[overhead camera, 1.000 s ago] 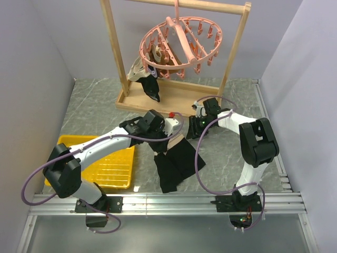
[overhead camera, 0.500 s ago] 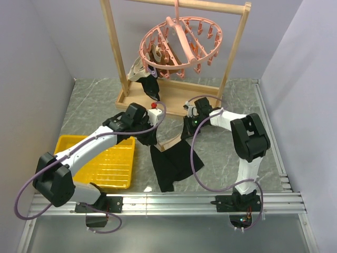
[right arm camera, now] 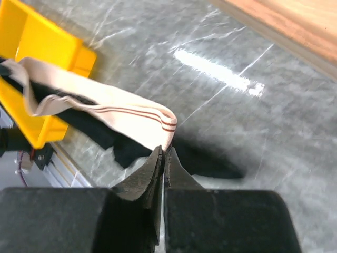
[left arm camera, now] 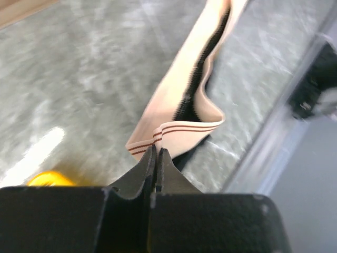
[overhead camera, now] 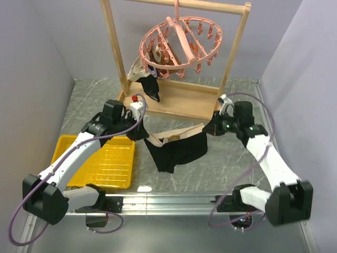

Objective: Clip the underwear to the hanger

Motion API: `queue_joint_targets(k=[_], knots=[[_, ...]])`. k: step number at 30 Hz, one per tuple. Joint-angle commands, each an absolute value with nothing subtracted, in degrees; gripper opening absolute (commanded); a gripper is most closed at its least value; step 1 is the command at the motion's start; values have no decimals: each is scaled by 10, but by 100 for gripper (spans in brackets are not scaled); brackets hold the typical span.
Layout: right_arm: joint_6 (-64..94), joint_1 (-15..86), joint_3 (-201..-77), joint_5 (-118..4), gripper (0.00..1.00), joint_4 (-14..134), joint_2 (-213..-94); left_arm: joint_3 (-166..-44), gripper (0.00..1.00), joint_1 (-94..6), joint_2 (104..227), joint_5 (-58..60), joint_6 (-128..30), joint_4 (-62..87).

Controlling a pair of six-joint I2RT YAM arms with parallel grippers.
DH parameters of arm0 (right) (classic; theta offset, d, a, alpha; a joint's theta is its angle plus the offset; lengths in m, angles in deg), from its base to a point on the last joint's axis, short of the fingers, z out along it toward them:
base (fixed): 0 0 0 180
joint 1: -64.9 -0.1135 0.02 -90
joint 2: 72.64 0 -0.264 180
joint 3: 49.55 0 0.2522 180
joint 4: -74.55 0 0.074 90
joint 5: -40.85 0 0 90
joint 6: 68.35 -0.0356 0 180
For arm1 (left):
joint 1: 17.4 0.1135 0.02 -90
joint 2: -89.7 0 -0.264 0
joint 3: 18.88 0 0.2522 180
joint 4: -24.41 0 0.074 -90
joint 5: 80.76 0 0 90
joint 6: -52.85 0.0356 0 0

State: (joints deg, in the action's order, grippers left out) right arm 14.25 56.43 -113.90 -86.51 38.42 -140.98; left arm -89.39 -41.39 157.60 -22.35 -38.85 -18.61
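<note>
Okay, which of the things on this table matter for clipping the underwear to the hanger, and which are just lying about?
In the job:
underwear, waistband pinched at its ends by the left pincer and right pincer
hanger, hung from the wooden rack

Lying about:
yellow tray
dark garment hanging under the hanger

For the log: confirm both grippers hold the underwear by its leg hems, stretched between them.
Wrong only on where: the left gripper and right gripper hold the underwear by its waistband, stretched between them; both wrist views show it.
</note>
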Motion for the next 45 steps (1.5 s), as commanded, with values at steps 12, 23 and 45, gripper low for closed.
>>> queue_joint_targets(k=[12, 23, 45], knots=[[117, 565, -1145, -797, 0, 200, -1068, -846, 7, -415, 1397, -459, -306, -226], [-16, 585, -1063, -755, 0, 200, -1114, -824, 16, -415, 1487, -381, -435, -144], [71, 624, -1068, -658, 25, 421, -1513, -915, 32, -415, 1873, -277, -467, 2]])
